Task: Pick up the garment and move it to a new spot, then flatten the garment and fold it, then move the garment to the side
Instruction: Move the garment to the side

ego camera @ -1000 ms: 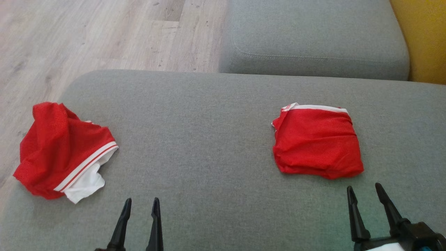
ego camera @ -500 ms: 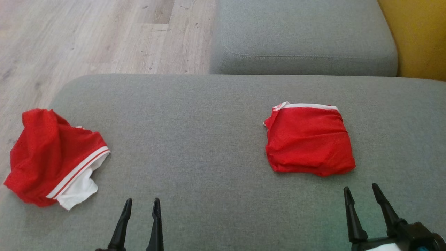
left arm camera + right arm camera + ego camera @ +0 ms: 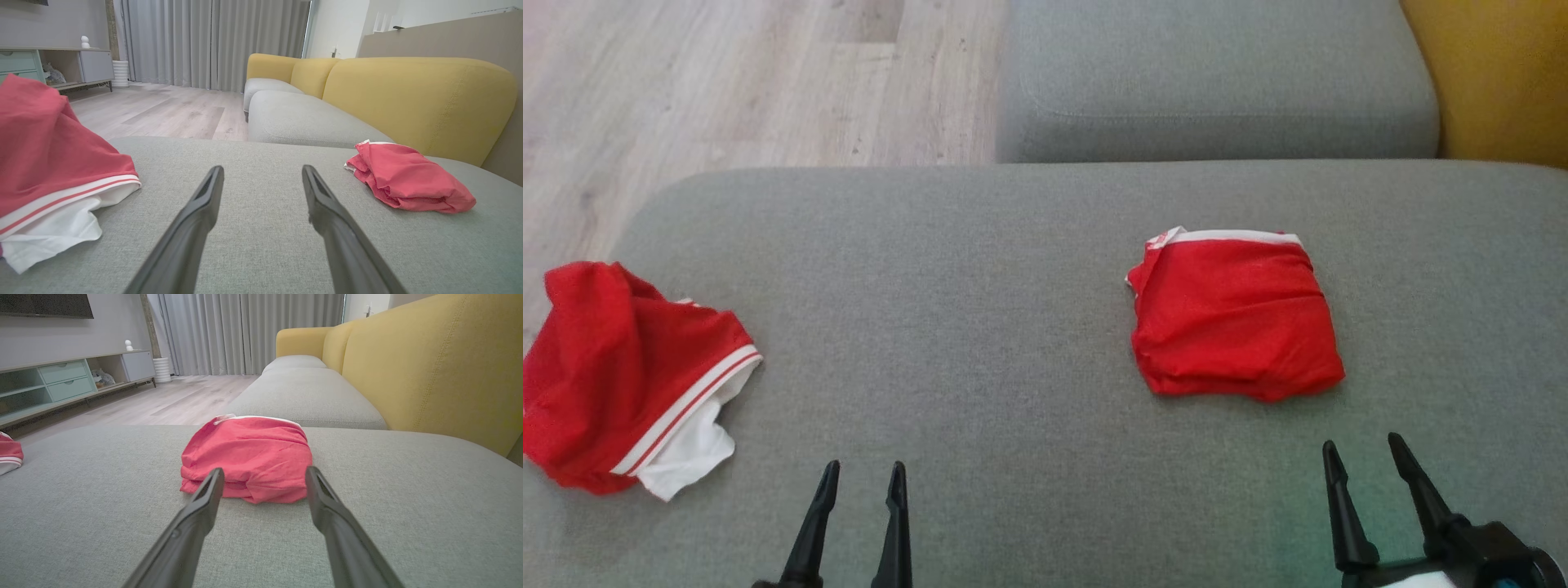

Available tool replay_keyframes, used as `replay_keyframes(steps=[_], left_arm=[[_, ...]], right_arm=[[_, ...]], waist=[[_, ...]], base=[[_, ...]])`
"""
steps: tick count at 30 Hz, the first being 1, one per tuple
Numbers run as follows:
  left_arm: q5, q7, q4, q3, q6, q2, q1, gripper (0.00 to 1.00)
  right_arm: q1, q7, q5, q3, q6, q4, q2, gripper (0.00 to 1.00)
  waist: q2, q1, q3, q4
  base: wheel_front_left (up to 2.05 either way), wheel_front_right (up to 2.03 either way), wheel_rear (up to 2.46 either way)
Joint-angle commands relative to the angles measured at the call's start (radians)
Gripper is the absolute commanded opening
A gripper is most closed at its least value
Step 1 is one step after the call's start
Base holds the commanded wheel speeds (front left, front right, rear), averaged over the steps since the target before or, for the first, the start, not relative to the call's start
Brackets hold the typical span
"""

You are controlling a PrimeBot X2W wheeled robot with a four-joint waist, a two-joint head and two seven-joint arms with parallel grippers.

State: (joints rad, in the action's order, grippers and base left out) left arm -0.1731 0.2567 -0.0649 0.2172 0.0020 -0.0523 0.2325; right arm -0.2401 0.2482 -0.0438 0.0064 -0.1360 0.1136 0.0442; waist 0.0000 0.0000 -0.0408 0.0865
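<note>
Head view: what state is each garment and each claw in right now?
Folded garment: folded into a compact packet, lying flat on the grey cushion, untouched.
Crumpled garment: bunched up, unfolded, near the cushion's left edge.
Left claw: open, empty.
Right claw: open, empty.

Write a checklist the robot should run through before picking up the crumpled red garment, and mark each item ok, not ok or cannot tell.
1. Left gripper open and empty: ok.
2. Right gripper open and empty: ok.
3. Crumpled garment whole in the head view: not ok, the left edge cuts it.
4. Bare grey cushion between the garments for flattening: ok.
5. Folded garment lies apart, on the right: ok.
</note>
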Motion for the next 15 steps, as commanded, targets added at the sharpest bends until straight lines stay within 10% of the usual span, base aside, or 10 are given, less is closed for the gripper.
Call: replay_keyframes(steps=[1,15], left_arm=[[0.012,0.005,0.033,-0.023,-0.003,0.002,-0.031,1.00],[-0.001,0.005,0.098,0.029,0.020,0.002,-0.136,1.00]], right_arm=[[0.029,0.014,0.007,0.022,0.005,-0.028,0.008,1.00],[0.186,0.014,0.033,-0.009,0.005,-0.036,0.048,1.00]], waist=[[0.0000,0.0000,0.010,-0.004],[0.0000,0.0000,0.230,-0.016]], base=[[0.00,0.00,0.00],[0.00,0.00,0.00]])
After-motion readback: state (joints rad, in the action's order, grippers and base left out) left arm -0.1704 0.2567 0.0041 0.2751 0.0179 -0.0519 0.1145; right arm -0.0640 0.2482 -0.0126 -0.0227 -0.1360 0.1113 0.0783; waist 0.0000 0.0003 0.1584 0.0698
